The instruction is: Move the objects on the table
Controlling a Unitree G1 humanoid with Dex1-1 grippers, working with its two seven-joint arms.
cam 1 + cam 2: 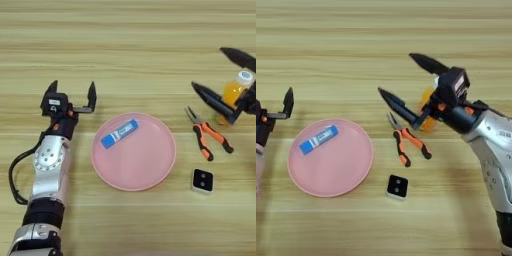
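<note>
The small orange-drink bottle (234, 93) with a white cap stands at the right of the table (125, 45). My right gripper (395, 73) is open, its two black fingers spread wide in the air above the bottle (427, 114), which is partly hidden. On the pink round plate (147, 167) lies the blue-and-white tube (119, 133), set at a slant. The black-and-white cube (202, 181) rests on the wood right of the plate. My left gripper (71, 92) stands open just left of the plate, holding nothing.
Orange-handled pliers (209, 136) lie between the plate and the bottle, just below the right gripper's lower finger. A black cable (12, 175) loops beside my left forearm.
</note>
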